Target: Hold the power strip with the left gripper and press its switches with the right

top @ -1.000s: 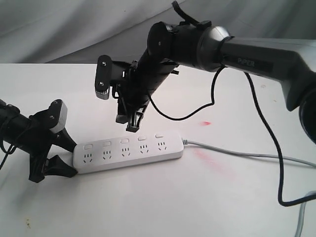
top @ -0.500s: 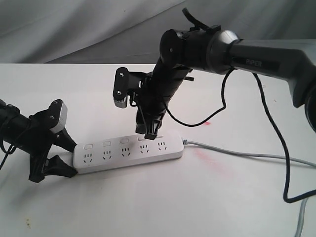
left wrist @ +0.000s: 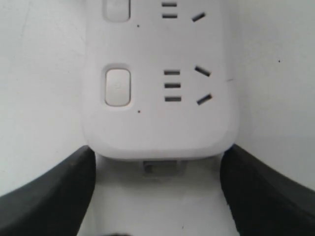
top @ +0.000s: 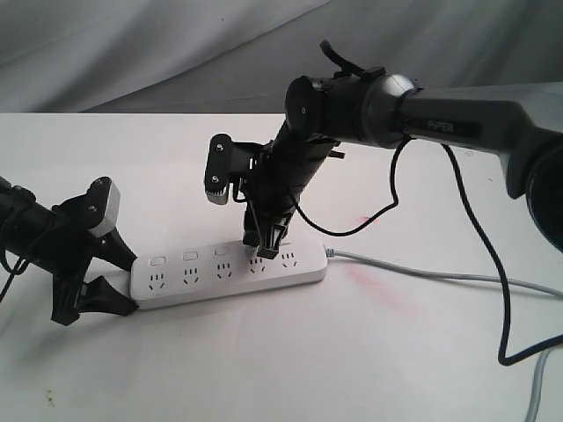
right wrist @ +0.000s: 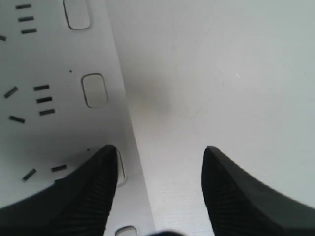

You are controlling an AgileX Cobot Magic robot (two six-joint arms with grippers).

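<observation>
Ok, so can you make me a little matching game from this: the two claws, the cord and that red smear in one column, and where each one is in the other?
Things:
1. left claw
2. right claw
3. grey cord
4. red smear

Places:
A. on the table, just past the cord end of the power strip
B. open, tips down at the strip's buttons
C. clasping the strip's end away from the cord
D. trailing from the strip across the table

Pairs: 1-C, 2-B, 3-D, 4-A
</observation>
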